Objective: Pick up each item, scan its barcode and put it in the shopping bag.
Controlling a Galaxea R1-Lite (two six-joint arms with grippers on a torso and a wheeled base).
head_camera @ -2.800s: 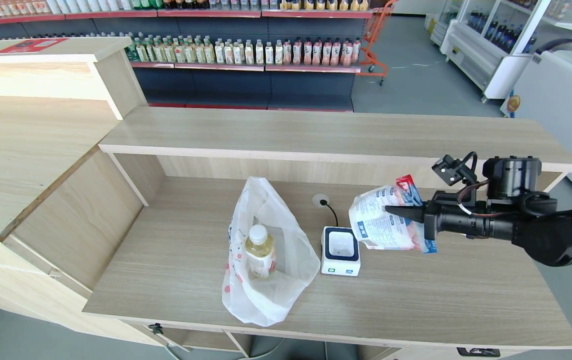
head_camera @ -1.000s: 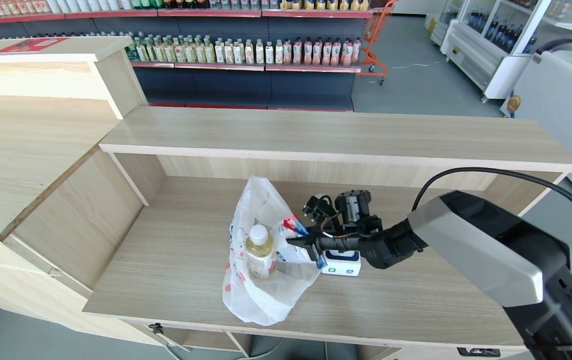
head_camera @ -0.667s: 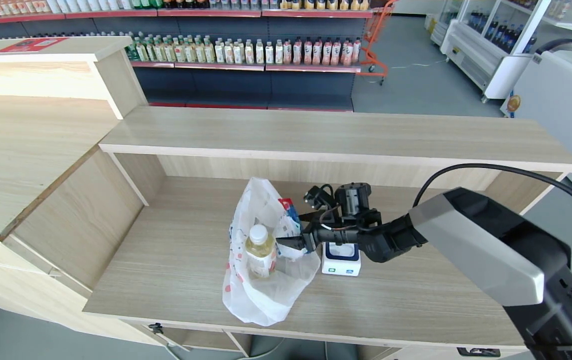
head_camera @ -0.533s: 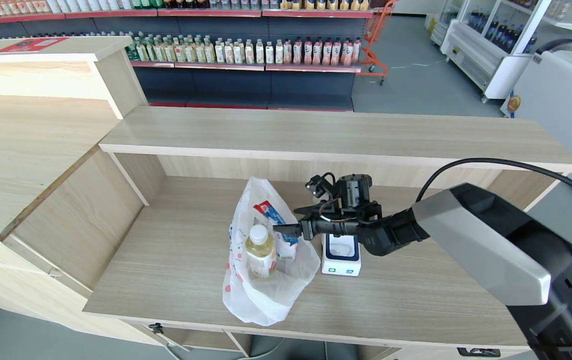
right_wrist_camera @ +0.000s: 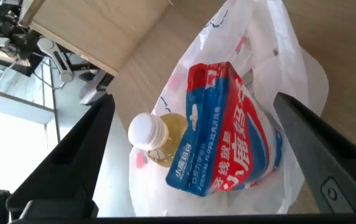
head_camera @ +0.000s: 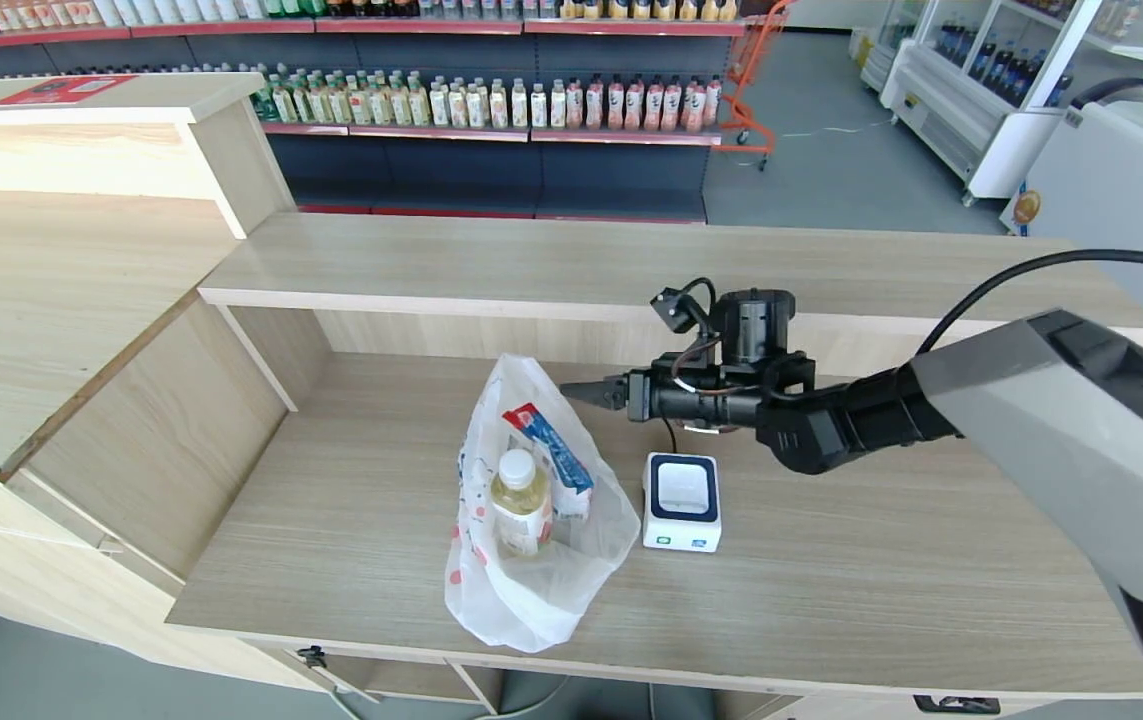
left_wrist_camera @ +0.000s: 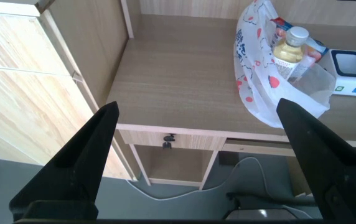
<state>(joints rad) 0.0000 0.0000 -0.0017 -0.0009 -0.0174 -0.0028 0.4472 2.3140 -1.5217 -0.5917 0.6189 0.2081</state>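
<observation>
Head view: the right tool (head_camera: 581,392) hangs above the desk (head_camera: 831,600), just beyond the mouth of the shopping bag (head_camera: 531,590), holding nothing. The dental floss packet (head_camera: 553,458) stands inside the bag, leaning beside the bottle (head_camera: 519,510), with its top edge below the bag's raised back rim. The risk is that the limp bag sags or the packet tips outward onto the desk, since nothing props the bag open. A low sweep of the arm could also clip the scanner (head_camera: 681,500) just beside the bag. A few seconds earlier this tool pinched the packet out to the right of the scanner. It has since carried it into the bag, let go, and risen back clear.

Left wrist view: the left tool (left_wrist_camera: 196,107) is spread wide and empty, well off the desk's near edge. It is far from the bag, so it cannot steady it.

Right wrist view: the right tool's fingers are spread apart, with the packet and bottle below between them. A descent from here would likely crush the packet or snag the thin plastic.
</observation>
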